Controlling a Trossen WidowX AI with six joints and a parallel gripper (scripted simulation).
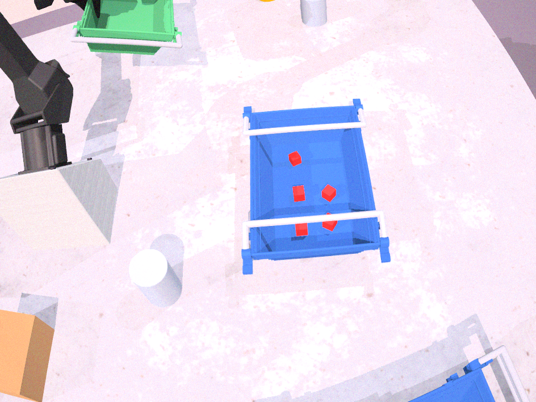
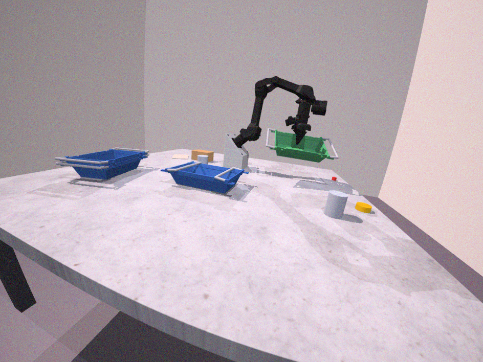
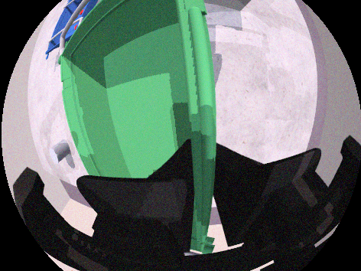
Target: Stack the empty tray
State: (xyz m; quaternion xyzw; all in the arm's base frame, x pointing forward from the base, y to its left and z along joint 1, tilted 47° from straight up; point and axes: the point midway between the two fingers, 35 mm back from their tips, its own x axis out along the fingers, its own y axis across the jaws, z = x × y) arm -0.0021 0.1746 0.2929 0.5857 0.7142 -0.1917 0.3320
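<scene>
The loaded blue tray (image 1: 259, 181) (image 2: 198, 179) stands in the middle of the table with several red blocks (image 1: 298, 193) inside. Its two white wire bars (image 1: 302, 127) (image 1: 313, 217) lie across its top, one near each end. A corner of it shows in the wrist view (image 3: 58, 39). The empty green tray (image 1: 129, 25) (image 2: 300, 150) (image 3: 138, 108) hangs in the air above the table, roughly level, with its own bars swung out over its ends. My gripper (image 1: 96, 11) (image 2: 299, 140) (image 3: 197, 144) is shut on the green tray's long side wall, one finger inside and one outside.
A second blue tray (image 1: 459, 387) (image 2: 101, 161) stands farther off. A white cylinder (image 1: 147, 268) (image 2: 202, 158), an orange box (image 1: 21, 359) (image 2: 201, 154) and the arm's base (image 1: 51, 203) (image 2: 235, 154) stand beside the loaded tray. A grey cylinder (image 1: 313, 11) (image 2: 335, 204) and a yellow disc (image 2: 363, 207) stand near the table's edge.
</scene>
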